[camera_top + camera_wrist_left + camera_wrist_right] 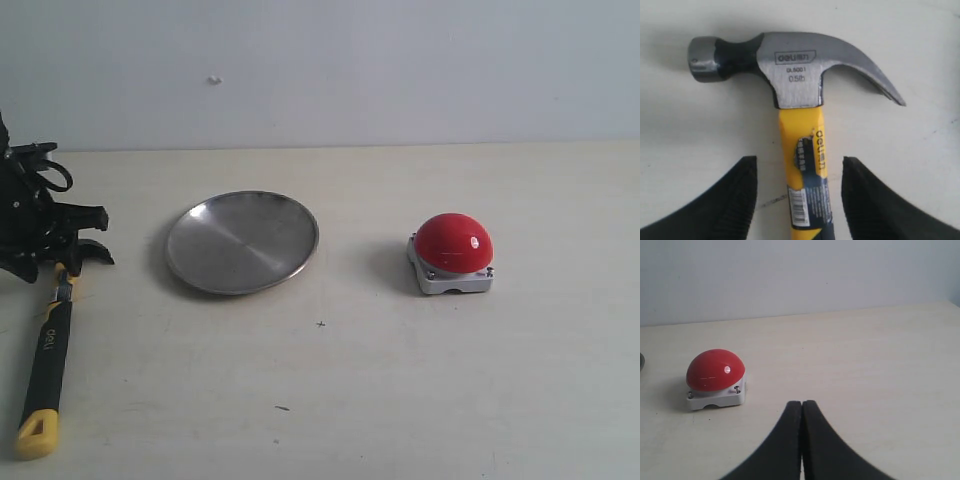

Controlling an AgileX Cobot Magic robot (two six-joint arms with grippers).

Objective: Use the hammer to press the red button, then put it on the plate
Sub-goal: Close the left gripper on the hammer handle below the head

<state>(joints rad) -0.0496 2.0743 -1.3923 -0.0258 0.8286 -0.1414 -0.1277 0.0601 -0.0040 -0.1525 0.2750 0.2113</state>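
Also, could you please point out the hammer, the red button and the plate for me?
hammer (797, 92), left wrist view, on the flat side of its steel head.
red button (453, 241), exterior view, middle of the red dome.
plate (242, 242), exterior view, bare centre of the dish.

Pale beige table (400, 400), far edge against a plain wall. Claw hammer (48, 350) lies flat at the left side, yellow end toward the near edge, head toward the far edge. Round steel plate (242, 242) right of it, not touching. Red dome button (453, 243) on a grey square base, right of centre, well apart from the plate. Small dark specks (320, 323) toward the near edge.
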